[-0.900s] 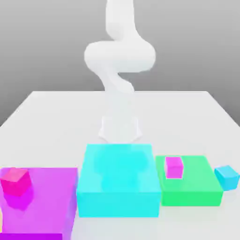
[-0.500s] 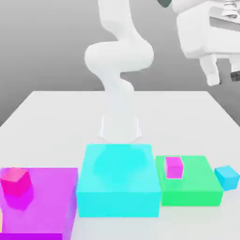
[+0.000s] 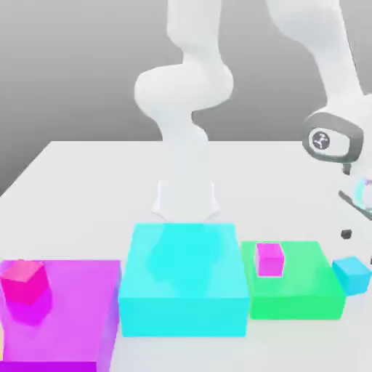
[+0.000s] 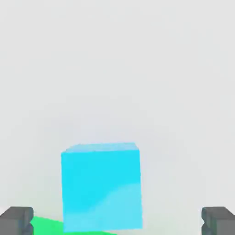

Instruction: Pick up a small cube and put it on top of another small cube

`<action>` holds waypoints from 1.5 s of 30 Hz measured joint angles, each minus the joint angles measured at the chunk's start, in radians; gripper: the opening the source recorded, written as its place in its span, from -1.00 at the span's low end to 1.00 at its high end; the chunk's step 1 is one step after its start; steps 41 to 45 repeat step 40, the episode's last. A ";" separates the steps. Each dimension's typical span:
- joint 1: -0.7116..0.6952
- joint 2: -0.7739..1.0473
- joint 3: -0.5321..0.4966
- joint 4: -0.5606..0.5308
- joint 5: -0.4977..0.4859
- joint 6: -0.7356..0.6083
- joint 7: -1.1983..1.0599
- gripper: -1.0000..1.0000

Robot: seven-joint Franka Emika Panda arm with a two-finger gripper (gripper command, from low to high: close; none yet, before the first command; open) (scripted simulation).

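On the desk [image 3: 87,196], just beside the green block [image 3: 296,290], the small blue cube [image 3: 352,276] is located at the exterior view's right. The jaws of the gripper [image 4: 117,221] are set wide and positioned above the blue cube; nothing is held between them. A small magenta cube [image 3: 269,260] is supported on the green block. Farther out, a large cyan block [image 3: 183,280] is placed between the green block and a purple block [image 3: 69,312], on which a red cube [image 3: 25,282] is seen.

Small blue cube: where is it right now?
The small blue cube sits at the exterior view's right, on the table beside the green block, below the gripper.
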 joint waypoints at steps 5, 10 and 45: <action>0.032 0.094 -0.038 0.017 -0.033 0.076 0.023 -1.00; 0.031 0.093 -0.037 0.017 -0.034 0.073 0.024 -1.00; -0.258 -0.473 -0.090 -0.306 0.151 -0.165 0.201 1.00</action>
